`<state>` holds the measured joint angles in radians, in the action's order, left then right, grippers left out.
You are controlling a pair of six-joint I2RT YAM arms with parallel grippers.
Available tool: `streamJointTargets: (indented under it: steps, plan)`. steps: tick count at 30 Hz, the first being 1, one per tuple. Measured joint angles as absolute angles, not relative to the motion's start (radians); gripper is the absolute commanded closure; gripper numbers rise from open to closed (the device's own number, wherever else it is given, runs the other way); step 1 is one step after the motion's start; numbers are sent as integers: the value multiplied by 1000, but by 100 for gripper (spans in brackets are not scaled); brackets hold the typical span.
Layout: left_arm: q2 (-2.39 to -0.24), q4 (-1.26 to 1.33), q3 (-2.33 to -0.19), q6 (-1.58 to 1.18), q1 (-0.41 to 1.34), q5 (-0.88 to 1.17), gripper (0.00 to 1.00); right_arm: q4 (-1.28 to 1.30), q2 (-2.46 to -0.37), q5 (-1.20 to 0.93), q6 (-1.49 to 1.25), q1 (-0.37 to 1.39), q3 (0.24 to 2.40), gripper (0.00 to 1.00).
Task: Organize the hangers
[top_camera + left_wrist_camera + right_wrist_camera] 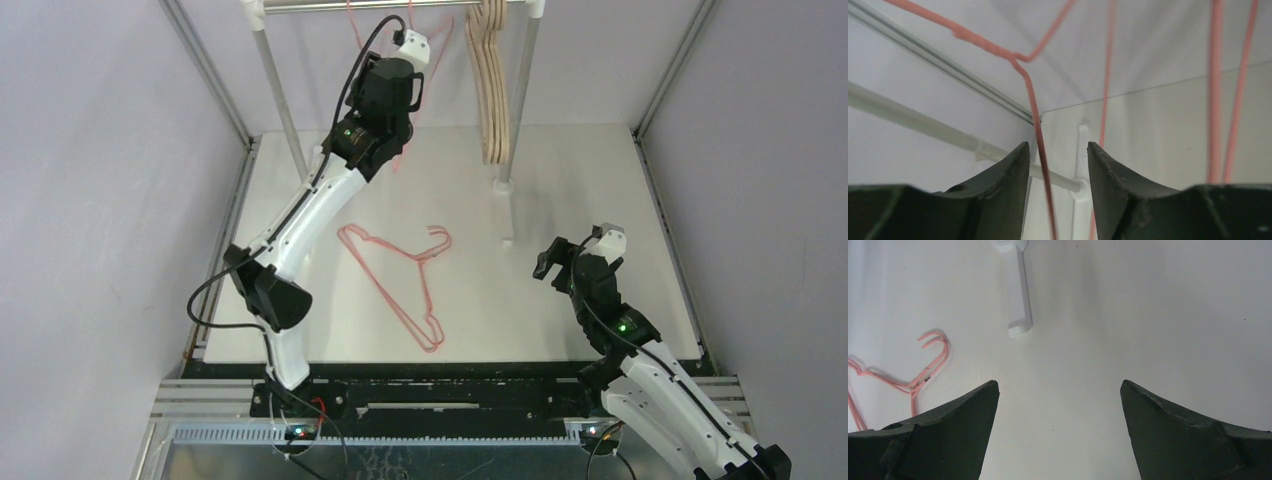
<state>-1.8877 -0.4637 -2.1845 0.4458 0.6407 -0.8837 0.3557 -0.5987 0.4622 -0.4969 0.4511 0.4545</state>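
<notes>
Pink wire hangers (385, 288) lie unhung mid-table (600, 200), wooden ones (490, 90) hung at 12 o'clock; left gripper (1058, 150) apart around hanging wire (1035, 110), right gripper (1058, 385) apart, empty.

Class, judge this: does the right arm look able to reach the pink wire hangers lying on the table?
Probably yes. The right gripper is open, poised over bare table beside the pink wire hangers, and nothing stands between them.

A robotics lab test cell: blank grey wall panels (90, 200) in aluminium framing (207, 72) box in a white counter (580, 300), two cabled robot arms (310, 215) are bolted to a slotted metal base (200, 408) at its near edge, and a silver rail (330, 6) stands at the back
</notes>
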Motion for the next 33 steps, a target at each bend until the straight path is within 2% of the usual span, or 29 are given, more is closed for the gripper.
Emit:
streamJointTargets:
  steps: [4,6,9,11,12,22,24,28,30,33]
  plan:
    - [-1850,-477,-2096,405,639,-824,39,356,-599,462,-497,451,455,0]
    - [-1815,-478,-2044,385,639,-790,27,356,-599,462,-497,451,455,0]
    - [-1733,-476,-1966,347,637,-722,18,357,-598,462,-498,451,455,0]
    - [-1665,-472,-1921,318,636,-678,3,357,-597,461,-499,451,455,0]
    - [-1622,-471,-1898,303,636,-658,1,357,-596,461,-500,451,455,0]
    - [-1174,-388,-1595,99,571,-496,1,356,-570,452,-504,451,444,0]
    - [-1127,-366,-1538,50,564,-476,5,353,-567,451,-504,451,439,0]
    - [-996,-355,-1293,-122,563,-410,14,348,-572,445,-504,451,430,0]
    - [-958,-352,-1172,-208,567,-382,24,347,-574,442,-504,451,429,0]
    - [-926,-330,-973,-331,601,-386,33,347,-573,442,-504,451,428,0]
